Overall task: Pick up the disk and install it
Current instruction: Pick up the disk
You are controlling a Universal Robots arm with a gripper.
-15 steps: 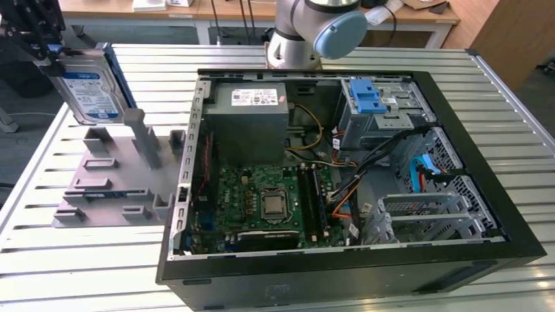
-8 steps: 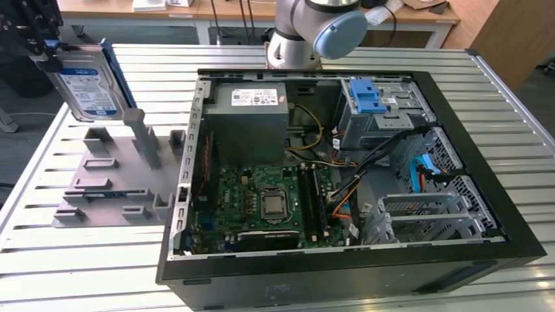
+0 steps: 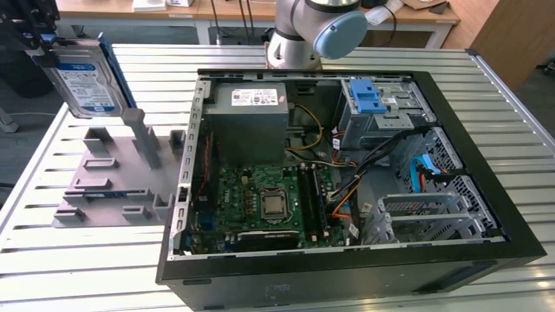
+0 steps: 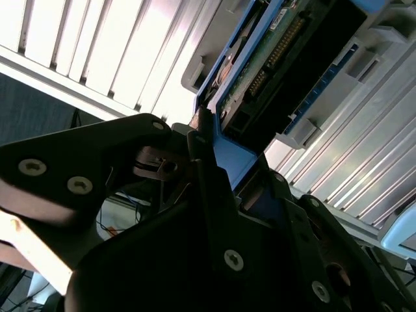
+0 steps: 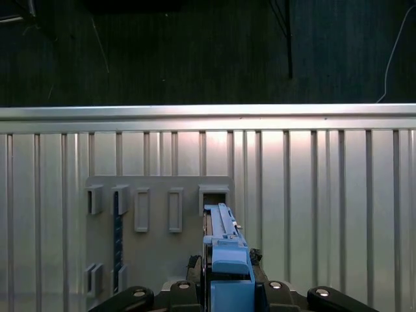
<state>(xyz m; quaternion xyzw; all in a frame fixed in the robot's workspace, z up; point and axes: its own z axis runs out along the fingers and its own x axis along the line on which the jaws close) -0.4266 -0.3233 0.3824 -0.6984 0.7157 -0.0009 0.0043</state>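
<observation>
**Desk**: a silver metal top made of parallel ribbed slats with narrow gaps between them. Two things lie directly on it. An open black computer case lies on its side with its interior facing up. Just beside the case, on the exterior view's left, a flat grey fixture plate with upright posts and rectangular slots rests on the slats. Beyond the case's far wall, the robot arm's base stands on the desk.
</observation>
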